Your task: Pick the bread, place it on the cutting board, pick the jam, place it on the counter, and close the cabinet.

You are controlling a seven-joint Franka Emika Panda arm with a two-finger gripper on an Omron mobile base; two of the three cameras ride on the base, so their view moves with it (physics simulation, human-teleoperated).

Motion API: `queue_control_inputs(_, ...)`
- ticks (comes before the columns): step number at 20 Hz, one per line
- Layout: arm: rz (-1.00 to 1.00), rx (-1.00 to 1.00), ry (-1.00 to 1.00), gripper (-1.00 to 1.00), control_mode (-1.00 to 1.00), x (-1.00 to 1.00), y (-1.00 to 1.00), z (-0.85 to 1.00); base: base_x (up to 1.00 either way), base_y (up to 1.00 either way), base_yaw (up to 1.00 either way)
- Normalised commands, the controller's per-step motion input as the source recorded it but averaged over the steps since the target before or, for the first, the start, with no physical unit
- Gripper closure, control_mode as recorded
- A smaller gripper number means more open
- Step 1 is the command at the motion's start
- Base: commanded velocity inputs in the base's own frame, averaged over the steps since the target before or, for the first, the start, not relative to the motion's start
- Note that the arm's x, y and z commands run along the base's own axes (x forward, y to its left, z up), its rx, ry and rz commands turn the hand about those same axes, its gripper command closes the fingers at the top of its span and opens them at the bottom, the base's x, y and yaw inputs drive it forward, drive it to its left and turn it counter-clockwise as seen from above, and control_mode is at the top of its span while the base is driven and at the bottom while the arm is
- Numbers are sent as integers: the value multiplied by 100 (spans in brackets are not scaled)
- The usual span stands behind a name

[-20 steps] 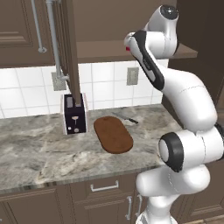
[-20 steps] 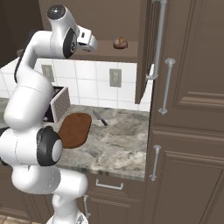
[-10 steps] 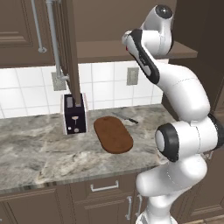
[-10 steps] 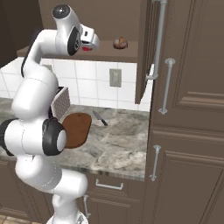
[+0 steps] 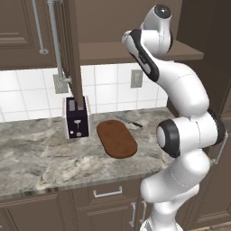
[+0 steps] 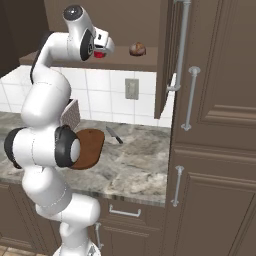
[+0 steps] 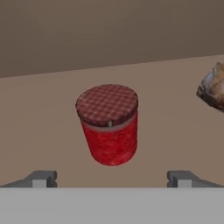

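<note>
The gripper (image 7: 112, 178) stood wide open and held nothing, its two dark fingertips (image 7: 41, 178) set well apart at the bottom of the hand view. Between them and a little farther in stood the jam (image 7: 109, 124), upright on the cabinet shelf (image 7: 52, 131), its checked dark red lid facing up, not touched by either fingertip. The bread (image 7: 213, 87) lay on the same shelf to the jar's right in the hand view, apart from it and cut off by the frame edge. In the right base view the bread (image 6: 137, 49) sat on the shelf of the open cabinet (image 6: 167, 60), and the jam (image 6: 99, 53) showed just by the raised hand. Below, on the countertop (image 5: 40, 158), the cutting board (image 5: 116, 138) lay bare beside the toaster (image 5: 77, 117), with a knife (image 5: 129, 122) near its far end.
</note>
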Motion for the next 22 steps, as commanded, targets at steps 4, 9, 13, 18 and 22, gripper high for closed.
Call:
queue_control_inputs(4,0,0,0,-100,-100,34,2,0,0,0,0)
queue_control_inputs(9,0,0,0,-100,-100,33,0,0,0,0,0)
queue_control_inputs(13,0,0,0,-100,-100,29,0,0,0,0,0)
queue_control_inputs(18,0,0,0,-100,-100,18,0,0,0,0,0)
queue_control_inputs(22,0,0,0,-100,-100,4,3,-1,0,0,0)
